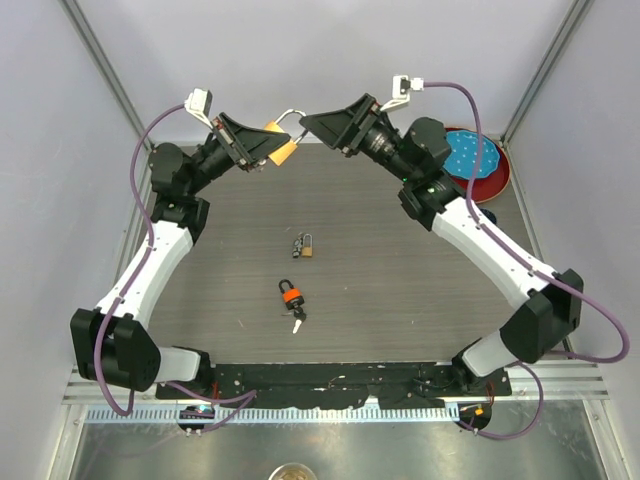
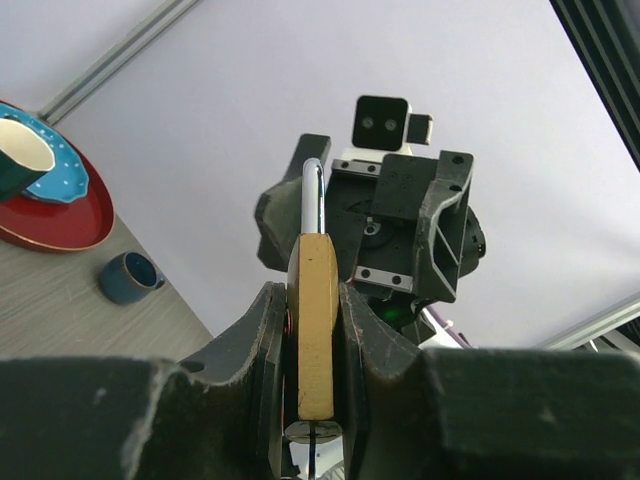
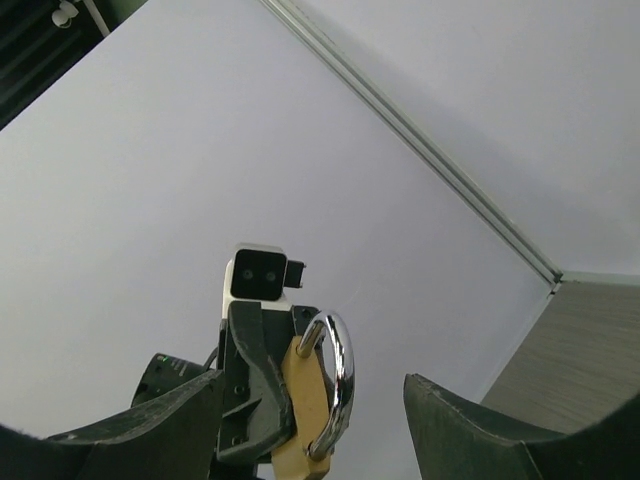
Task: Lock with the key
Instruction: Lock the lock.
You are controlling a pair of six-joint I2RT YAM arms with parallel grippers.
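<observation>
My left gripper [image 1: 274, 147] is shut on the body of a brass padlock [image 1: 282, 151] and holds it high above the back of the table, with the silver shackle [image 1: 291, 116] pointing at the right arm. In the left wrist view the padlock [image 2: 318, 300] sits edge-on between the fingers [image 2: 250, 340]. My right gripper [image 1: 310, 122] is open and empty, facing the shackle from close by. In the right wrist view the padlock [image 3: 305, 405] and its shackle [image 3: 340, 385] show between my spread fingers [image 3: 470, 430]. A key sits in the bottom of the held padlock.
A small brass padlock with keys [image 1: 303, 245] and an orange padlock with a key [image 1: 292, 296] lie mid-table. A red plate [image 1: 497, 178] bearing a blue dotted dish [image 1: 470, 152] stands at the back right, with a blue cup [image 2: 130, 277] beside it. Enclosure walls stand close behind.
</observation>
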